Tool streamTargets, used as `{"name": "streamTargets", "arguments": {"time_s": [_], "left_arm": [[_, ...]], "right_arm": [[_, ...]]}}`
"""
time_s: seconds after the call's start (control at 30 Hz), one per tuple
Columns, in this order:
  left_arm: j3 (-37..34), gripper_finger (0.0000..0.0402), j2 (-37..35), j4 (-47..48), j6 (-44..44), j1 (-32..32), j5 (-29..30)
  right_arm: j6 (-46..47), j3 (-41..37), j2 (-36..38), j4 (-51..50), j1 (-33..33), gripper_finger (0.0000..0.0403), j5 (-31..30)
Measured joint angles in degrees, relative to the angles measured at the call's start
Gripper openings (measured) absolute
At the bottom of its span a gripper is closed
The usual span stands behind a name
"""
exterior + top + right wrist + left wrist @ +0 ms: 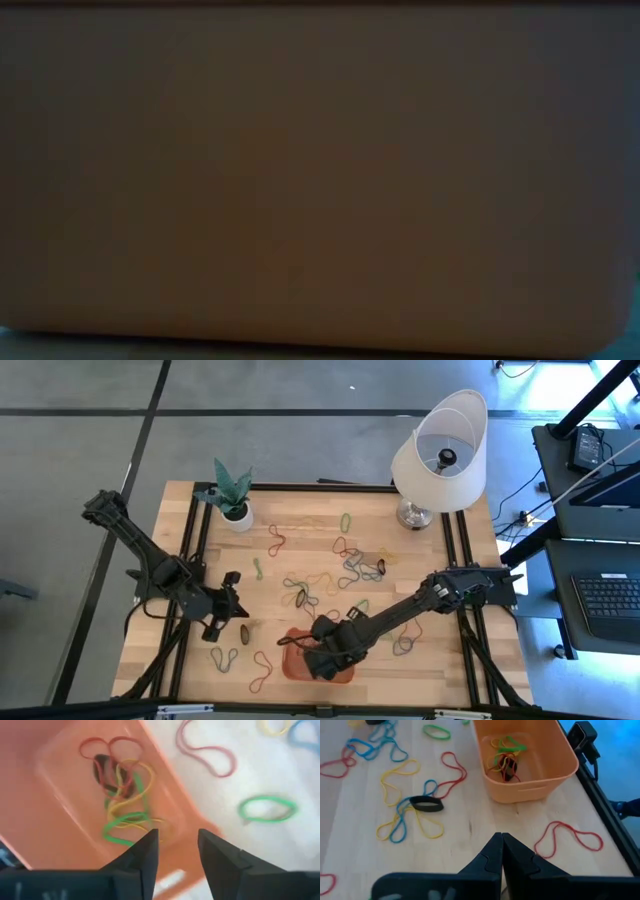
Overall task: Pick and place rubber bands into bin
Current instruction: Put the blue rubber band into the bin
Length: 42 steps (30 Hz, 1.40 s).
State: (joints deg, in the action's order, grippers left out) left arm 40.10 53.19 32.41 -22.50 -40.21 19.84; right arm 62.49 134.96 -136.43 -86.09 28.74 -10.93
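Right pincer (pixel 177 852) poised over the orange bin (pixel 295 660) at the table's 6 o'clock edge, fingers parted and empty — apparently a release, since a tangle of rubber bands (pixel 122 795) lies in the bin just beyond its tips; more bands (pixel 345 565) are scattered toward 12 o'clock — left pincer (pixel 501 851) waits at 9 o'clock, fingers pressed together

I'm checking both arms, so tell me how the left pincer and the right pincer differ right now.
The left pincer is shut with its fingers pressed together, while the right pincer stands open with a gap and nothing between its fingers. The left pincer sits over bare wood beside the orange bin, apart from it; the right pincer hangs over the bin, above the rubber bands already inside. Both are dark two-finger pincers, and neither holds a band.
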Motion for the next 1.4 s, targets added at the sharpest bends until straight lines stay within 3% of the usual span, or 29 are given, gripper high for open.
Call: {"name": "streamTargets", "arguments": {"time_s": [0.1, 0.23, 0.37, 0.5, 0.7, 0.87, 1.03, 1.2, 1.4], "left_arm": [[2.8, 0.0002, 5.1, 0.4, -0.5, 0.0, -0.8], [7.3, 0.0002, 11.9, 0.6, -1.3, 0.0, -0.9], [11.9, 0.0001, 17.2, 1.3, -5.2, 0.0, -0.8], [16.1, 0.0003, 21.5, 2.2, -8.7, -0.3, 0.3], [24.0, 0.0003, 28.0, 10.3, -16.8, -1.0, 0.4], [28.7, 0.0003, 32.4, 21.6, -31.0, -1.2, -4.0], [28.3, 0.0003, 34.6, 27.2, -53.1, -2.0, -10.2], [28.0, 0.0012, 37.3, 28.2, -65.3, -4.9, -13.5], [28.0, 0.0061, 42.1, 28.0, -76.9, -9.1, -13.6]], "right_arm": [[-3.4, 0.0, 1.8, -1.5, 1.1, 0.0116, -2.5], [-6.4, -0.6, 5.2, -3.5, 3.4, 0.0089, -11.2], [-8.9, -6.6, 10.5, -3.8, 5.7, 0.0059, -15.9], [-7.8, -20.1, 19.2, -1.9, 7.4, 0.0026, -17.3], [-5.8, -48.3, 37.7, 20.1, 11.1, 0.001, -17.7], [-5.4, -68.1, 51.1, 37.7, 13.8, 0.0025, -17.6], [2.2, -81.3, 59.1, 45.9, 14.9, 0.0029, -16.6], [8.1, -88.9, 62.1, 52.5, 15.0, 0.003, -14.3], [7.8, -91.4, 61.7, 57.3, 15.0, 0.003, -10.5]]}}
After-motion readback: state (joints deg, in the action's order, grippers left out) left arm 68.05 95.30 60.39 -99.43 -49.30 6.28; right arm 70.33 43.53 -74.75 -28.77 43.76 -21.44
